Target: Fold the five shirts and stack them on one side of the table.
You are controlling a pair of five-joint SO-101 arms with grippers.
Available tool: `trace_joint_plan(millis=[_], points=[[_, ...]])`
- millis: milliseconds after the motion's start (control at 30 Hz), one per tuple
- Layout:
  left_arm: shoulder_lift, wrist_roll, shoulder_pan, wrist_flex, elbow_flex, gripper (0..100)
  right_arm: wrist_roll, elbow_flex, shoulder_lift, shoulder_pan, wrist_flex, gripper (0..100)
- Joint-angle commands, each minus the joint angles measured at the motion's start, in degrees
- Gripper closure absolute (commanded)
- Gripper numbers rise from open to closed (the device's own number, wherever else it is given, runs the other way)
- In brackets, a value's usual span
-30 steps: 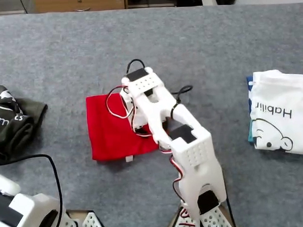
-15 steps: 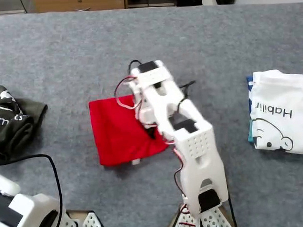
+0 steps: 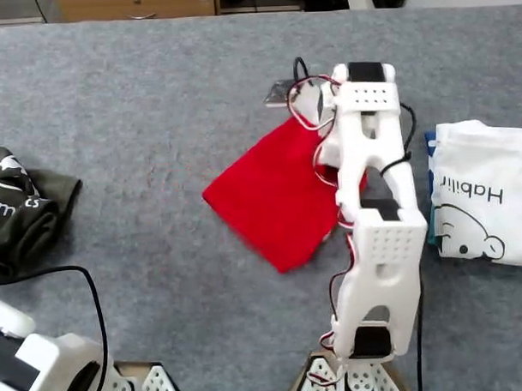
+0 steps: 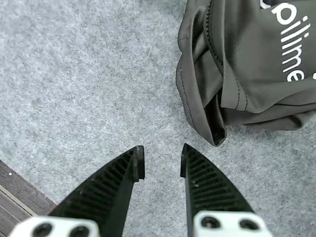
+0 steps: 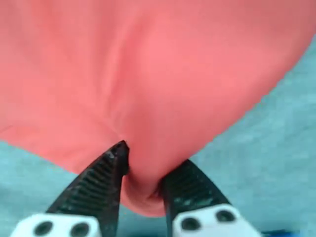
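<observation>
**Status: right claw holds red shirt, left claw idle**

Right gripper (image 5: 143, 165) is clamped on the red shirt (image 3: 278, 203) – in the right wrist view I see a bunched fold of red cloth pinched between the two black fingers (image 5: 106, 173), with the rest of the cloth spreading away from them.

From the high view the red shirt sits about mid-tabletop, a bit toward the right edge. It lies as a tilted square, one corner pointing at the near edge and one at the left edge. Its right side is under the right arm (image 3: 373, 209), which stretches from the near edge out over the cloth. I can't tell how much of the shirt is off the surface.

Left gripper (image 4: 162, 160) is holding nothing; its fingers are spread with a clear gap, hovering over bare grey tabletop (image 3: 137, 97). The dark shirt (image 4: 247, 64) is just beyond it, crumpled, not touching the fingers. In the high view that dark shirt sits against the left edge, and the left arm (image 3: 44, 366) is at the near-left corner.

White shirt (image 3: 484, 192) lies folded at the right edge – a blue layer (image 3: 429, 142) shows under its left side. It is close to the right arm but apart from the red shirt.
</observation>
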Motion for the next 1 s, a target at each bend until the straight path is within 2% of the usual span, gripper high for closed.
trace_joint_plan(millis=[0, 100, 267, 433, 633, 833, 967], points=[[-2.3, -0.5, 0.7, -0.7, -0.9, 87, 9.2, -10.2, 3.1, -0.2, -3.1, 99.7], [-2.3, -0.5, 0.7, -0.7, -0.9, 87, 12.8, -18.0, 7.8, -2.2, -4.7, 99.7], [-2.3, -0.6, 0.5, -0.4, -1.0, 87, 13.5, -29.1, 15.7, -3.6, -5.0, 99.2], [-2.3, -0.6, 0.4, -0.4, -1.0, 87, 12.7, -38.9, 18.9, -3.0, -3.0, 88.9], [-2.3, -0.6, 1.4, -0.4, -1.0, 87, 3.4, -46.7, 19.2, -2.9, 4.2, 85.2], [-2.3, -0.6, 2.5, -0.4, -1.0, 87, -13.4, -48.3, 19.1, -1.5, 4.2, 71.2], [-2.3, -0.6, 2.5, -0.4, -1.0, 87, -23.7, -48.8, 18.2, -1.5, 4.2, 70.6]])
